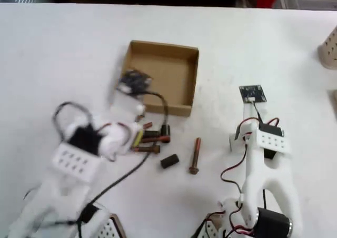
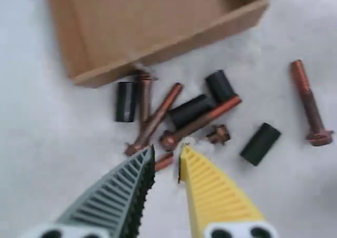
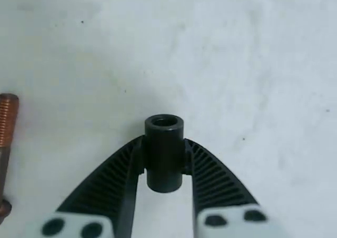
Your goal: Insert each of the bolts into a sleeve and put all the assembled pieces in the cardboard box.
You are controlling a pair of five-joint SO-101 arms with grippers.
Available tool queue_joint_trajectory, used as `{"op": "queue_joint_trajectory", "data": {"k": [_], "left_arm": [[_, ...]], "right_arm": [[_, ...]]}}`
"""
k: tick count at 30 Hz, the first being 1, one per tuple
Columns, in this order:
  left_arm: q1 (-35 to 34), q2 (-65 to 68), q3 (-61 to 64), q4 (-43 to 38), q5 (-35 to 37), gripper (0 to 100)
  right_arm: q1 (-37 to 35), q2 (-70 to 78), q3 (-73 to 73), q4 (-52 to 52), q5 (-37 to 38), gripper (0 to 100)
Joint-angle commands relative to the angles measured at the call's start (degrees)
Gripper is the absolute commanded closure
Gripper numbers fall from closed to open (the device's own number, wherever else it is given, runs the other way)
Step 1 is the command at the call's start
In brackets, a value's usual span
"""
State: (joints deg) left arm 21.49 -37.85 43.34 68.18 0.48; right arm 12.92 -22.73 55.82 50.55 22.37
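The right gripper (image 3: 164, 145) is clenched on a black sleeve (image 3: 164, 154), held upright with its open bore facing up, above the white table (image 1: 63, 48). One copper bolt (image 3: 6, 143) lies flat on the table near it.

In the high view the cardboard box (image 1: 164, 47) sits near the middle of the table, open side up. Just at 6 o'clock of the box is a heap of bolts (image 2: 158, 114) and black sleeves (image 2: 192, 110), lying crossed and touching one another. One of those sleeves (image 2: 126, 101) rests just beside the box wall.

The left gripper (image 2: 167, 155) is at the heap from its 9 o'clock side. Its jaws are a little apart, and a bolt's end shows in the narrow gap – I cannot tell whether they touch it.

A single bolt (image 1: 195, 155) lies apart at 3 o'clock of the heap, pointing roughly 12 to 6 with its head at the 6 end. A loose sleeve (image 1: 169, 160) lies on its side between that bolt and the heap, at about 5 o'clock of the heap. The right arm (image 1: 266, 143) stands well off at 3 o'clock of the single bolt.
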Motion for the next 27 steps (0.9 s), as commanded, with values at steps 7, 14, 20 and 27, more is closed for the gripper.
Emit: {"op": "queue_joint_trajectory", "data": {"k": [7, 14, 20, 27], "left_arm": [[25.1, 23.6, -1.67, -23.56, 9.49, 89], [21.93, 33.63, -2.64, -33.49, 9.67, 87], [22.29, 33.8, -3.87, -29.54, 16.09, 76], [25.54, 34.42, -3.87, -27.96, 16.7, 76]], "right_arm": [[1.8, -1.36, -0.18, -0.92, -0.62, 98.1], [1.45, -1.36, 0.0, -0.92, -0.62, 98.1], [1.36, -1.36, 0.0, -0.92, -0.62, 98.1], [0.75, -1.36, 0.0, -1.01, -0.62, 98.1]]}}
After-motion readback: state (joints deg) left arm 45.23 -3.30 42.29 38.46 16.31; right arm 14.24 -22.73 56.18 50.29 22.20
